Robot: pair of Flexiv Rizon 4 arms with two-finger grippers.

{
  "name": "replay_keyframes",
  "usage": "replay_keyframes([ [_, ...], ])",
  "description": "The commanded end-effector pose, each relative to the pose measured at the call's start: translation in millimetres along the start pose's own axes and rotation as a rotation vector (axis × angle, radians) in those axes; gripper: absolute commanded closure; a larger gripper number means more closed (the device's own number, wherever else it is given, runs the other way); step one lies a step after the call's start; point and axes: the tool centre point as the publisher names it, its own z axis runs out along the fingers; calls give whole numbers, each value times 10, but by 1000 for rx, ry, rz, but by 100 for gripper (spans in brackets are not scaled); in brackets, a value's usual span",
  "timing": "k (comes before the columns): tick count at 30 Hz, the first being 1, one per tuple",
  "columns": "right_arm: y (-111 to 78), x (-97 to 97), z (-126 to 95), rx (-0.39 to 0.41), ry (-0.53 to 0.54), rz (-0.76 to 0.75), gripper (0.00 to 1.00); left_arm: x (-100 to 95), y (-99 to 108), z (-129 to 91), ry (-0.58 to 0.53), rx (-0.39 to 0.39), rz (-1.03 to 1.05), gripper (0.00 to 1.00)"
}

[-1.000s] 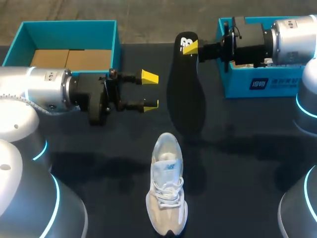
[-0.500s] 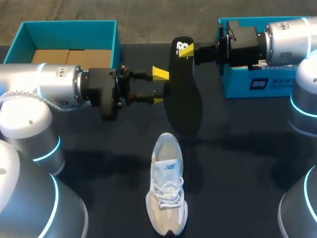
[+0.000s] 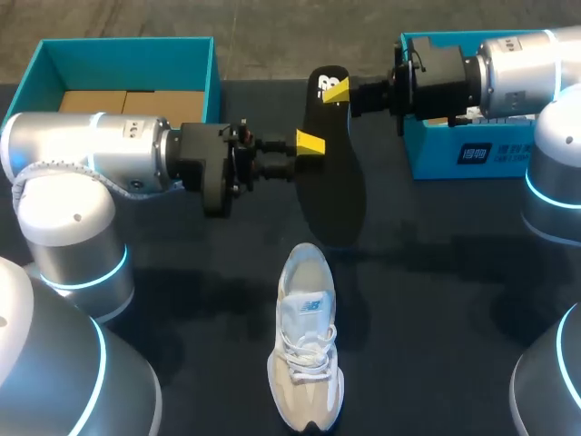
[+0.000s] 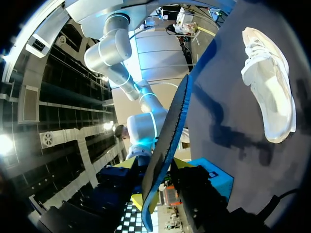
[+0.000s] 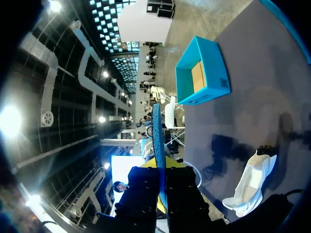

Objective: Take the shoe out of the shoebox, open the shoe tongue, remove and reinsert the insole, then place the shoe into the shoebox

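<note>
Now | left gripper (image 3: 304, 154) has closed in on the insole (image 3: 331, 186) beyond the shoe (image 3: 306, 336) heel, fingers astride its edge, clamp cannot be told | right gripper (image 3: 343, 91) clenched on insole heel | shoe on surface (image 3: 436, 300) | likely handover; reinsertion pending

Head view: even, moderate light from above and the far side. The dark counter (image 3: 209, 363) swallows most of it. Soft-edged shadows of the left arm (image 3: 91, 154) and right arm (image 3: 517, 64) fall toward the near edge. The white shoe (image 3: 307, 363) is brightest, its upper nearly washed out, with a faint shadow on its right. The black insole (image 3: 331, 182) barely separates from the counter. Silver arm shells carry soft highlights; cyan rings glow. Wrist views: harsh contrast, lamp flares (image 5: 9, 121) bloom. In the left wrist view the shoe is blown out, with dark shadows beside it.
</note>
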Motion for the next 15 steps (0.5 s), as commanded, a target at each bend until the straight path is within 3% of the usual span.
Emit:
replay_keyframes([
  [1, 4, 0, 20, -1, -1, 0, 100, 26, 36, 63, -1, -2, 4, 75],
  [6, 4, 0, 20, -1, -1, 0, 100, 41, 71, 91, 2, -6, 4, 76],
  [8, 4, 0, 20, -1, -1, 0, 100, 46, 80, 101, 2, -8, 4, 83],
  [11, 4, 0, 20, -1, -1, 0, 100, 48, 80, 113, 2, -9, 3, 100],
  [15, 4, 0, 20, -1, -1, 0, 100, 54, 81, 138, 2, -8, 2, 100],
])
